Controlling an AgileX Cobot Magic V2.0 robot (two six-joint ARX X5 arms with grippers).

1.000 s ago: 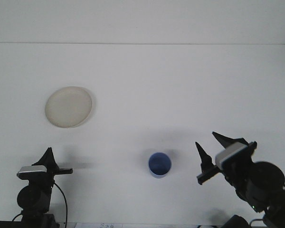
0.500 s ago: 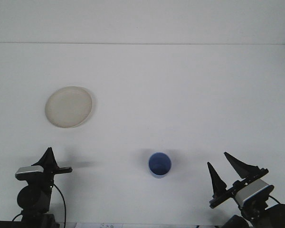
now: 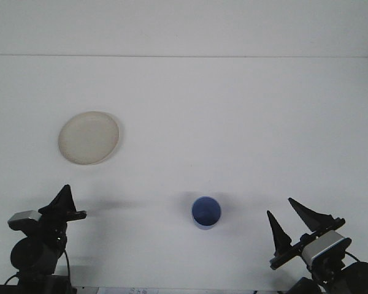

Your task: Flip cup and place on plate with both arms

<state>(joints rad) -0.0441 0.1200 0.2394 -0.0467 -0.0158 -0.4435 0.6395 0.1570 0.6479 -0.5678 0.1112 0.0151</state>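
Observation:
A blue cup (image 3: 206, 212) stands upright on the white table, mouth up, near the front middle. A cream plate (image 3: 89, 137) lies at the left, farther back, with nothing on it. My right gripper (image 3: 286, 216) is at the front right, open, its two black fingers spread, about a hand's width right of the cup and apart from it. My left gripper (image 3: 71, 205) is low at the front left, below the plate; its fingers overlap from this angle. Neither gripper holds anything.
The white table (image 3: 233, 122) ends at a far edge line near the top of the view, with a pale wall behind it. Both arm bases sit at the bottom corners.
My right gripper dropped back and down toward the front right corner, away from the cup, then held still. My left gripper shifted slightly left and higher. Cup and plate did not move.

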